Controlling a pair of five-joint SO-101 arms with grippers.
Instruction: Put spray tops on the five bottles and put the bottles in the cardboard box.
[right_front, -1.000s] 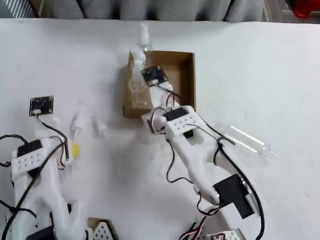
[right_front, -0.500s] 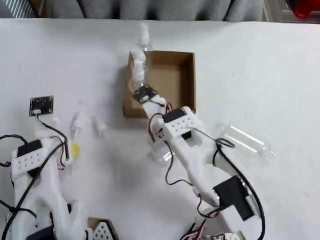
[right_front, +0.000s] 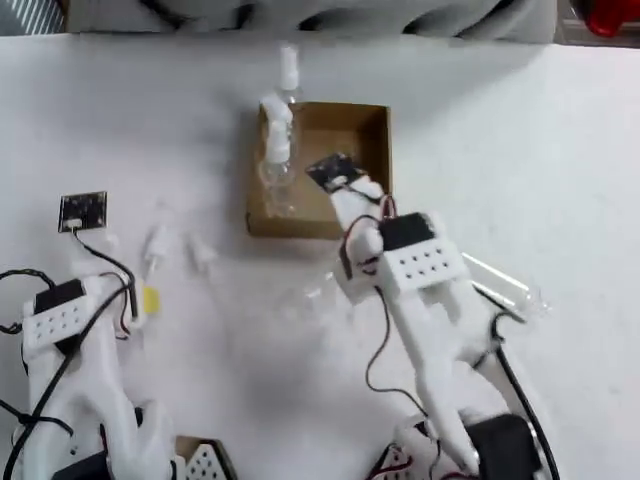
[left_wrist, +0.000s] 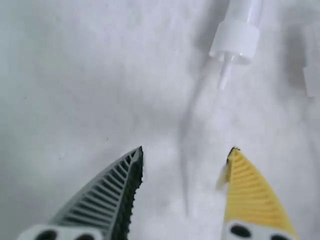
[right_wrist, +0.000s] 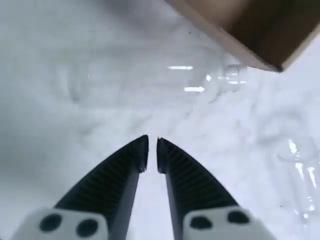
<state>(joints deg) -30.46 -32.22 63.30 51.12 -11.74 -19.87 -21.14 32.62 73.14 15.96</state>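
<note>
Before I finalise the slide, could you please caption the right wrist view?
Right gripper, shut and empty, facing a topless clear bottle lying near the cardboard box.

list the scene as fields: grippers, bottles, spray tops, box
left gripper: open, empty, above the table, a loose spray top ahead
right gripper: shut, empty, near a capless bottle lying by the box corner
cardboard box: capped bottles along one side
second bare bottle: lying on the table beside the right arm
</note>
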